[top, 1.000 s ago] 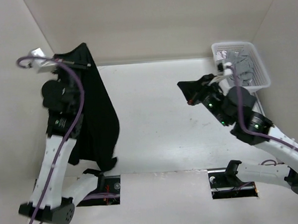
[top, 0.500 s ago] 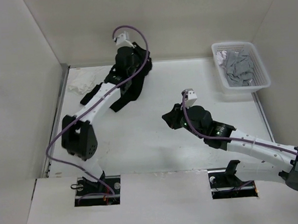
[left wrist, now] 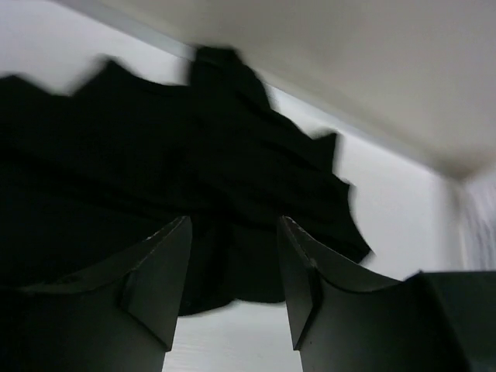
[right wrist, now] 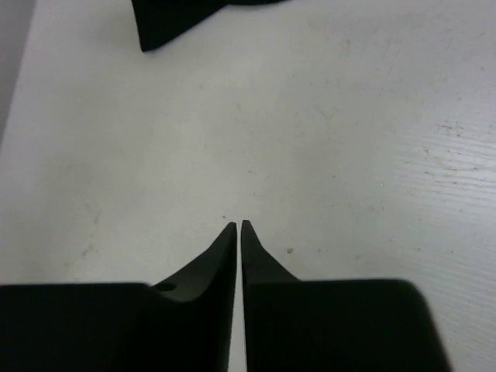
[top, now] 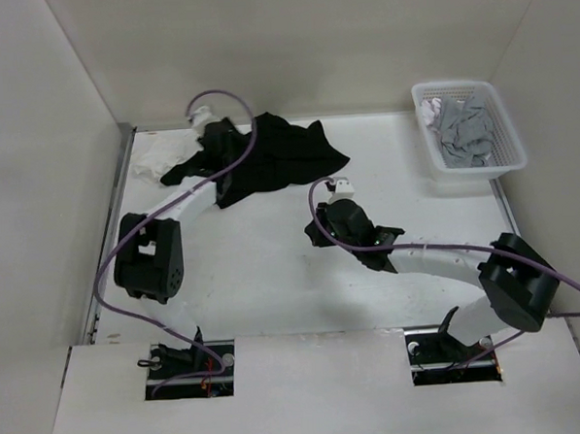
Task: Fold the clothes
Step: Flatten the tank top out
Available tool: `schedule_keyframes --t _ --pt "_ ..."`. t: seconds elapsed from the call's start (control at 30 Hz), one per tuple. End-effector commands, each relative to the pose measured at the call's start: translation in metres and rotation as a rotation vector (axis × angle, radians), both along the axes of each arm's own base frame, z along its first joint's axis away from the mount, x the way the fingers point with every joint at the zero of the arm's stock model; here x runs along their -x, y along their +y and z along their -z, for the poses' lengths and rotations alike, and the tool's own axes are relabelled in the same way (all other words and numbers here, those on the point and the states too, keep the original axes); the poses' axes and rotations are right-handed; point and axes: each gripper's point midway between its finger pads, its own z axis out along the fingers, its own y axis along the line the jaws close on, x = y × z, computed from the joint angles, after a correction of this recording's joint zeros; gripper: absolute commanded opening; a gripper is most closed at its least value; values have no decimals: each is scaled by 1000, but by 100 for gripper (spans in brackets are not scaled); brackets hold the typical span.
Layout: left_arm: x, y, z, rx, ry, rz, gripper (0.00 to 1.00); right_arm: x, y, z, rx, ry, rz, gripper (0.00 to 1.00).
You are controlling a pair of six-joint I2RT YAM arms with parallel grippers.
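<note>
The clothes, one black shirt, lie crumpled on the white table at the back, left of centre. My left gripper sits at the shirt's left edge. In the left wrist view it is open, the black fabric spread just ahead and nothing between its fingers. My right gripper rests low over bare table near the middle, apart from the shirt. In the right wrist view its jaws are shut to a thin slit with nothing in them, and a corner of the shirt shows at the top.
A white basket with grey garments stands at the back right. A small white cloth lies at the back left beside the shirt. Pale walls close in the table on the left, back and right.
The left arm came down and to the right, laid the hanging shirt down and opened. The right gripper stayed shut and moved down near the table's middle.
</note>
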Motion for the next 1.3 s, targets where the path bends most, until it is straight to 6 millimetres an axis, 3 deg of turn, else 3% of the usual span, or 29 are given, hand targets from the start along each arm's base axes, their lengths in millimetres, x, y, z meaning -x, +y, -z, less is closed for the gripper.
schedule_keyframes --t 0.0,0.03,0.13,0.23,0.33,0.4,0.53,0.77,0.8,0.87,0.93,0.97,1.1,1.2,1.27 --pt "-7 141 -16 116 -78 -407 46 -18 31 -39 -117 -95 -40 3" --pt "-5 167 5 173 -36 -471 46 -18 36 -34 -112 -84 -53 2" --pt "-3 217 59 332 60 -580 46 -21 51 -14 -109 -41 -83 8" --pt "-7 239 86 378 101 -599 50 -30 67 4 -106 -3 -86 25" --pt "-13 223 96 328 131 -506 48 -36 87 12 -120 8 -95 28" --pt "1 204 108 313 177 -466 44 -37 93 15 -128 12 -98 29" --pt "34 180 123 288 202 -426 43 -34 96 22 -127 29 -115 34" --pt "58 153 150 258 271 -372 46 -29 90 21 -133 34 -111 36" --pt "61 151 154 251 284 -371 43 -28 88 20 -133 32 -109 37" --pt "66 142 162 243 306 -353 26 -27 85 15 -139 22 -101 39" --pt "76 125 165 252 325 -319 10 -26 78 12 -142 14 -86 40" --pt "81 107 162 261 324 -278 7 -25 74 10 -144 9 -74 40" --pt "125 11 140 279 316 -55 3 -21 43 7 -132 -10 1 40" --pt "182 -62 126 331 341 110 3 -9 3 15 -95 -6 86 41" --pt "218 -92 124 383 375 169 6 6 -28 20 -75 18 149 42"
